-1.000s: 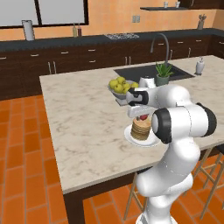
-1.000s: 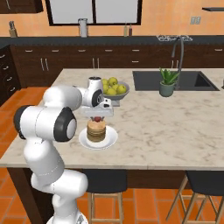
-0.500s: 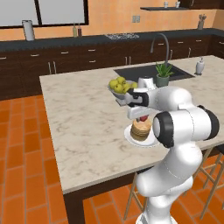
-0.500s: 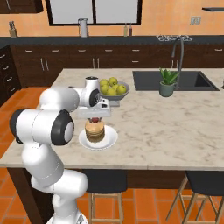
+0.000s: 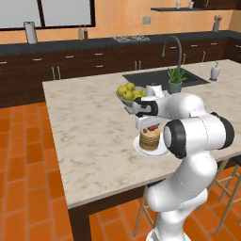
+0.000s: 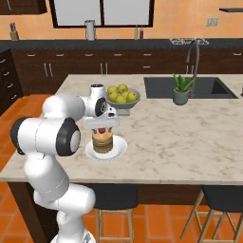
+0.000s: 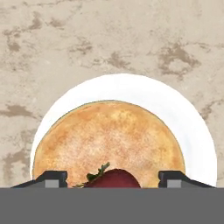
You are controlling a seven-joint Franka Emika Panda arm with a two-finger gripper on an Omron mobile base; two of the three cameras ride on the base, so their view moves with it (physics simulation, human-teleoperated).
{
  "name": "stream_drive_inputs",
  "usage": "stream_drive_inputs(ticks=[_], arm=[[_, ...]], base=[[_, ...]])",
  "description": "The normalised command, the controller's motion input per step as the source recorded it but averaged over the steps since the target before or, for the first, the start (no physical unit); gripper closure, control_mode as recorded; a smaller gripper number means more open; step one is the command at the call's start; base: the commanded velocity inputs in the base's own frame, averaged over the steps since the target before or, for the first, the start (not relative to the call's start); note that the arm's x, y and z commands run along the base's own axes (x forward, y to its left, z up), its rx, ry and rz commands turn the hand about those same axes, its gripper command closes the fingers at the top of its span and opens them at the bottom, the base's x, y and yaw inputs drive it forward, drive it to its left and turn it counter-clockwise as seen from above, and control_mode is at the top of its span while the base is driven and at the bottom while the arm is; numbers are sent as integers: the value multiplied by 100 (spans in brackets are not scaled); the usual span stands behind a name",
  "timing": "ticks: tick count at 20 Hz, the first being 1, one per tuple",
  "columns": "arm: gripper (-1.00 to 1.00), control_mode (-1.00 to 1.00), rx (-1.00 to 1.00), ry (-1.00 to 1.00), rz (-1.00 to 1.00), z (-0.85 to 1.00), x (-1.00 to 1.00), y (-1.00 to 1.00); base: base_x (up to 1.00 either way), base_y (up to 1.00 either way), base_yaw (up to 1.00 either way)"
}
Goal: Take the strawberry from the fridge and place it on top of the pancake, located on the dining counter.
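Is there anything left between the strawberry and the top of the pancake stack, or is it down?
Nothing visible stands between them. In the hand view the strawberry lies right over the top of the pancake, with the fingers spread clear on either side. The side views show the strawberry on the stack, below the gripper.

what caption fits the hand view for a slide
Open claw above the pancake, strawberry resting on top between the fingertips.

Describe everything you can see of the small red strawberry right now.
The small red strawberry is dark red and glossy, with green leaves at one end. It lies on top of the round golden-tan pancake stack, near its middle in the hand view, between the open gripper's fingertips, which stand clear of it on either side. Its lower part is cut off there.
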Motion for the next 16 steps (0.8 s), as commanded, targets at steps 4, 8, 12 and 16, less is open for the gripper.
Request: stream_drive_inputs(ticks=[4,8,12,16], arm=[[-100,-100,0,0,1,8,-28,1],[-100,-100,0,-2,0,42,-62,0],[-100,-100,0,-2,0,40,-61,0],[-100,-100,0,-6,0,32,-69,0]], base=[[0,0,0],[0,0,0],[0,0,0],[0,0,0]])
